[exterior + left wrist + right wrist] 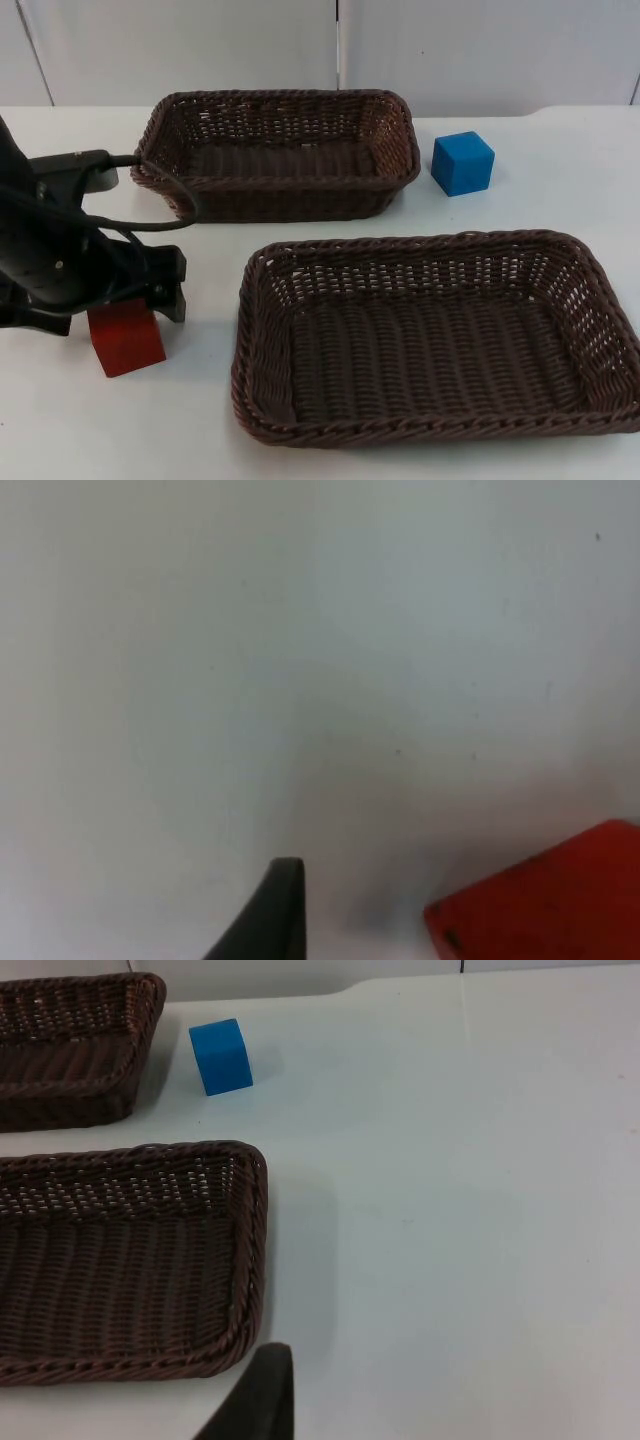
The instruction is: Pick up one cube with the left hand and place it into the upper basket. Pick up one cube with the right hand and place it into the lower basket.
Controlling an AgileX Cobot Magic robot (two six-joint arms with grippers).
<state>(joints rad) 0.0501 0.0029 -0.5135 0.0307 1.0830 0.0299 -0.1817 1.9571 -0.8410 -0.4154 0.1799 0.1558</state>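
- Left gripper (165,285) low near the table's (560,200) left edge, just behind the red cube (125,338); open, but impossible to tell whether around the cube or only beside it.
- In the left wrist view, red cube (545,905) off to one side of the black fingertip. Risk: closing off-centre, catching a corner and pushing or tipping the cube instead of gripping it.
- Upper basket (280,100) along the far edge, its near left corner close to the left arm. Risk: snagging the woven rim on the carry and dragging the basket.
- Right gripper (255,1400) waiting over the bare right side of the table, beside the lower basket's (245,1260) corner; opening impossible to tell, no cube in it.
- Blue cube (463,162) toward the far edge, just beside the upper basket's right end. Risk: knocking that rim on approach.
- Lower basket (255,330) near the front edge; both baskets empty. Risk: a cube into the wrong one.
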